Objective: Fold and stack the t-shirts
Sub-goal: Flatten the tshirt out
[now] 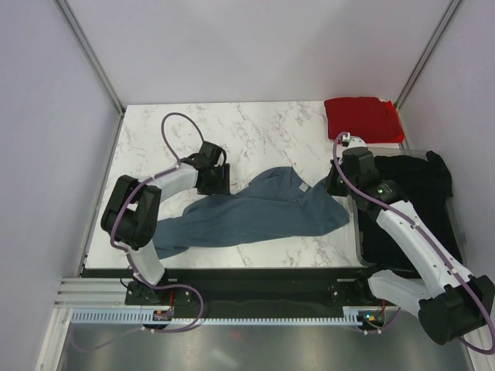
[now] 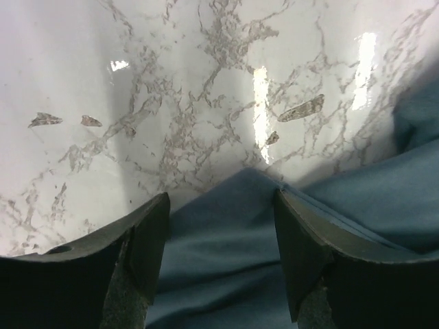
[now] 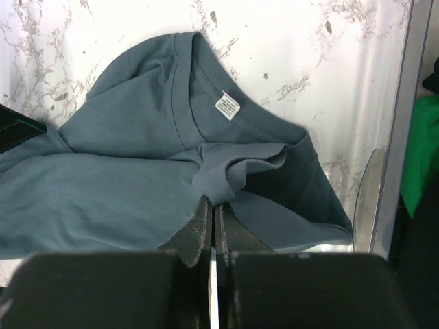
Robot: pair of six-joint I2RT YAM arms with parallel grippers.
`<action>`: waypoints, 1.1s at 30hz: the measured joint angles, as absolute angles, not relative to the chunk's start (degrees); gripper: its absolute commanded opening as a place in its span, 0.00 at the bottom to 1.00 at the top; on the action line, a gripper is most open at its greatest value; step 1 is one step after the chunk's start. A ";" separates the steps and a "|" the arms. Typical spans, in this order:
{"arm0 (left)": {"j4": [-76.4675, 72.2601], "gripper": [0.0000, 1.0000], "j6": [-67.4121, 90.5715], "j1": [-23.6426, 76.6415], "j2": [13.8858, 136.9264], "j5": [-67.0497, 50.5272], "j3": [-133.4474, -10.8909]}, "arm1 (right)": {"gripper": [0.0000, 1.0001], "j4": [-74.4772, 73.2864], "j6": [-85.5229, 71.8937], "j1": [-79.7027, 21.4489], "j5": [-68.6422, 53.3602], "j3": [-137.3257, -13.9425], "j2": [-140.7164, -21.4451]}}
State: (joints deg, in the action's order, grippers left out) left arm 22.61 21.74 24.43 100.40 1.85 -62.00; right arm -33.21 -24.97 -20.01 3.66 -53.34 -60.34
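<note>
At the near edge of the desk point(image 1: 255, 131), the two arms reach forward from their bases to either end of the slate blue-grey t-shirt point(image 1: 255, 212), which lies rumpled across the middle of the marble top, its lower-left part trailing toward the near-left corner. On the right, the right gripper point(image 3: 211, 205) is closed narrow, its fingers pressed almost together on a raised fold of the blue-grey cloth just below the collar; the white neck label point(image 3: 228, 105) shows inside the neckline beyond it. Beside that arm, along the desk's right side, a shallow tray point(image 1: 358, 241) holds the black t-shirts point(image 1: 414, 197) in a loose heap, just beside the blue-grey shirt's right edge. At the right edge of the right wrist view a green patch point(image 3: 420, 157) shows, too cut off to name. Farther in on the left, the left gripper point(image 2: 221, 199) stands wide, both fingers apart, and a pointed corner of the blue-grey shirt lies between them on the desk, not pinched. At the far right corner the bright red t-shirt point(image 1: 362, 117) rests folded flat, well apart from the blue-grey one.
</note>
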 measured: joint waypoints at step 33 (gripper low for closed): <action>50.68 0.02 19.84 11.33 111.22 -5.61 -139.20 | 0.00 -40.53 -24.93 -7.97 -5.80 -132.38 -104.16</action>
